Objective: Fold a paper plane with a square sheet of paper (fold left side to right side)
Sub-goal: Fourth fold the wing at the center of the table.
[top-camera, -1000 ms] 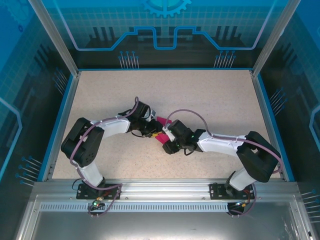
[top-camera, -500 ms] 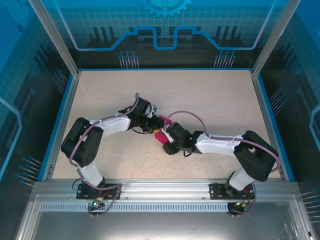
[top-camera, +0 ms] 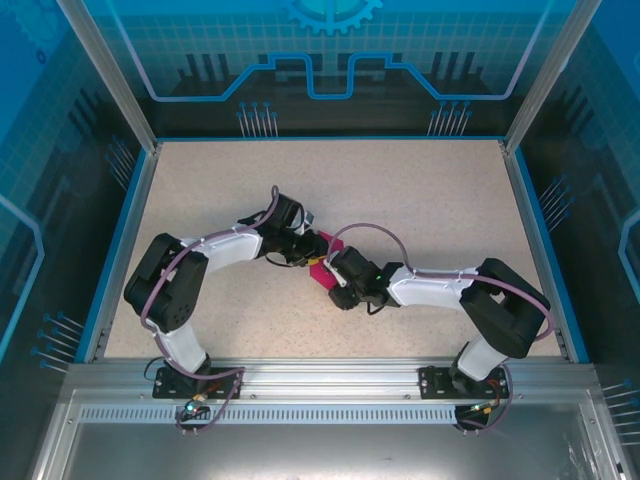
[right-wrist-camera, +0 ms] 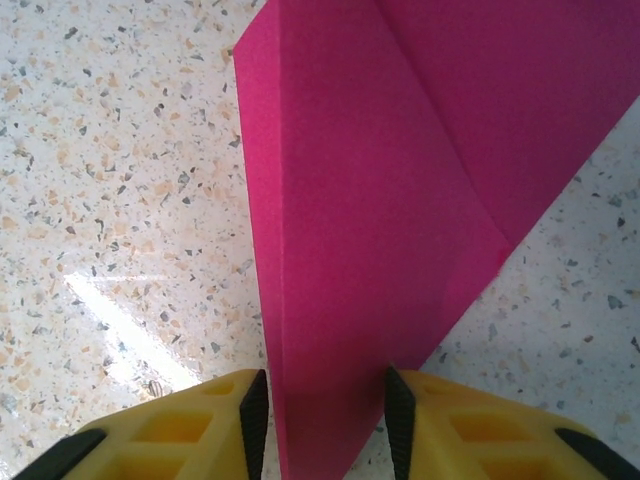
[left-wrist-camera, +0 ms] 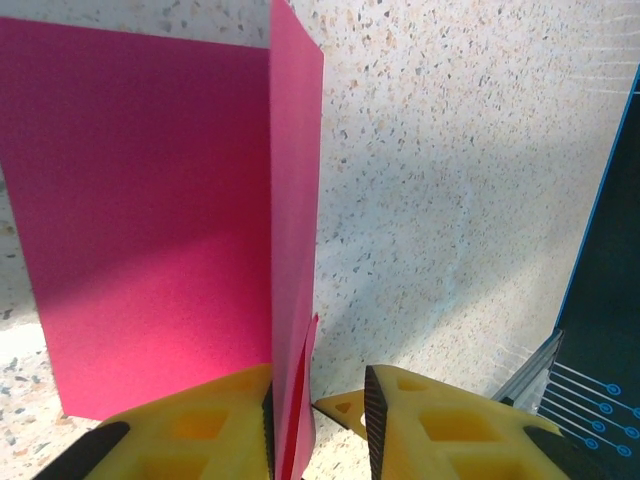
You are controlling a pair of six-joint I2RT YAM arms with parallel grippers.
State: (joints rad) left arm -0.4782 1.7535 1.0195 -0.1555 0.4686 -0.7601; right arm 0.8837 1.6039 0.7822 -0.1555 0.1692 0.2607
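Note:
The magenta-pink sheet of paper [top-camera: 318, 270] lies part-folded at the table's middle, between my two grippers. In the left wrist view the paper [left-wrist-camera: 150, 220] has one flap standing upright. That flap leans against the left pad of my left gripper [left-wrist-camera: 320, 425], with a clear gap to the right pad. My right gripper [right-wrist-camera: 325, 420] straddles a narrow folded end of the paper [right-wrist-camera: 370, 200]; its jaws are apart and the paper nearly spans the gap. From above, the left gripper [top-camera: 306, 247] and the right gripper [top-camera: 333, 278] face each other across the paper.
The speckled tabletop [top-camera: 420, 190] is bounded by a blue rim [top-camera: 530, 230] and dark enclosure walls. Both arm bases stand on the metal rail [top-camera: 320, 385] at the near edge.
The right jaws have narrowed around the paper and the right arm has edged left. The left gripper shifted slightly away from the bases, then held still.

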